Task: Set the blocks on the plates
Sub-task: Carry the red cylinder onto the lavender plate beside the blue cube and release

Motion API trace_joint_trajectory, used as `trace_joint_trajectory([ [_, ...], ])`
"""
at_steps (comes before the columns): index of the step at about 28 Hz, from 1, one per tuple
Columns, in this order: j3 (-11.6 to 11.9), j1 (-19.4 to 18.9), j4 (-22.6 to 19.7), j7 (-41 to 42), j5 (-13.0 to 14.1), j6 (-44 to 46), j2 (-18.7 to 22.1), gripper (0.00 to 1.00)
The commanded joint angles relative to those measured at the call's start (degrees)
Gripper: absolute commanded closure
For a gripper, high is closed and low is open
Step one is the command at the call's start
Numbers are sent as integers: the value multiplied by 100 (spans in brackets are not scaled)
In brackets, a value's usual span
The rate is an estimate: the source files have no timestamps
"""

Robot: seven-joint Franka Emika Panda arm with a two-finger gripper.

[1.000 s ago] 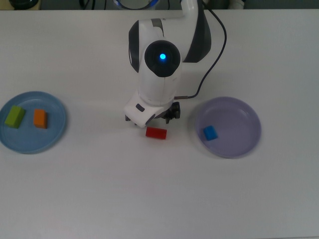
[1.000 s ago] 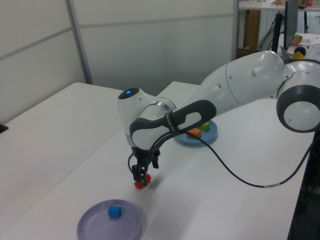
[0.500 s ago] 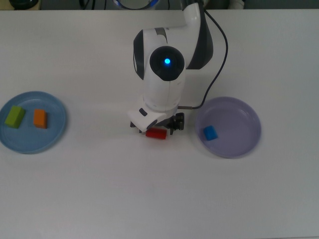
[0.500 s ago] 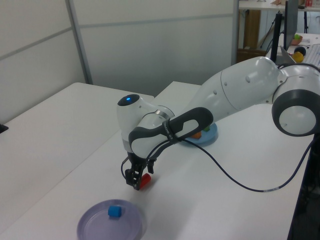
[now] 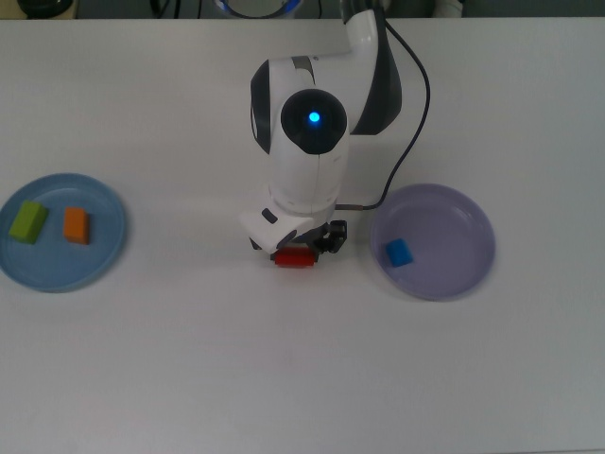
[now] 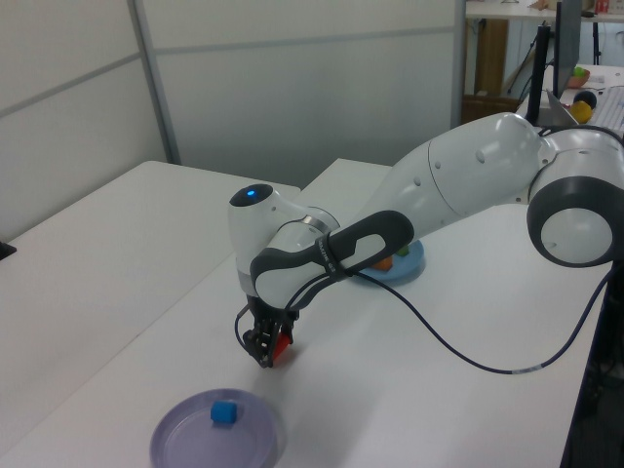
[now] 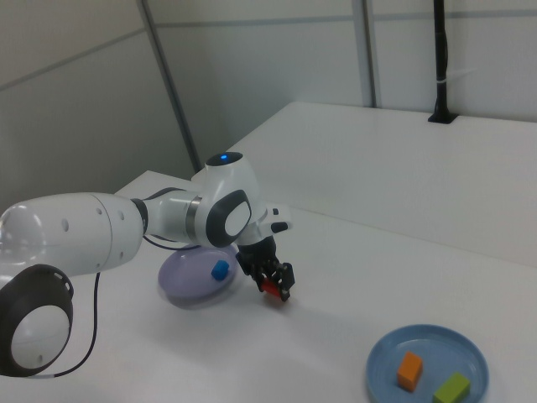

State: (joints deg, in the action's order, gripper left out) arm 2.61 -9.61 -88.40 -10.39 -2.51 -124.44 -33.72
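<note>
The red block lies on the white tabletop between the 2 plates. The end effector is down around it, fingers closed against its sides. The blue cube sits in the lavender plate; the orange block and green block in the light blue plate.

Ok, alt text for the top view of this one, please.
A white robot arm's tool is down at a red block on a white table. A lavender plate holds a blue cube; a light blue plate holds green and orange blocks.
</note>
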Motion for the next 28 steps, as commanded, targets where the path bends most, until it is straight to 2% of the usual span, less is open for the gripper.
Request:
trace_joint_trajectory([
  [1,-15,-23,-64,151,163,138,409,70],
  [4,-102,-110,-37,133,277,280,594,70],
  [6,-295,-250,-29,107,278,324,674,70],
  [9,-428,-453,-28,98,225,333,674,70],
  [11,-454,-716,-28,98,207,333,665,70],
  [17,-446,-1156,-28,89,120,324,508,68],
  [22,-446,-1209,-28,-16,-65,306,349,68],
  [26,-454,-1209,-28,-86,-223,280,261,52],
  [28,-454,-1201,-37,-95,-215,298,270,35],
])
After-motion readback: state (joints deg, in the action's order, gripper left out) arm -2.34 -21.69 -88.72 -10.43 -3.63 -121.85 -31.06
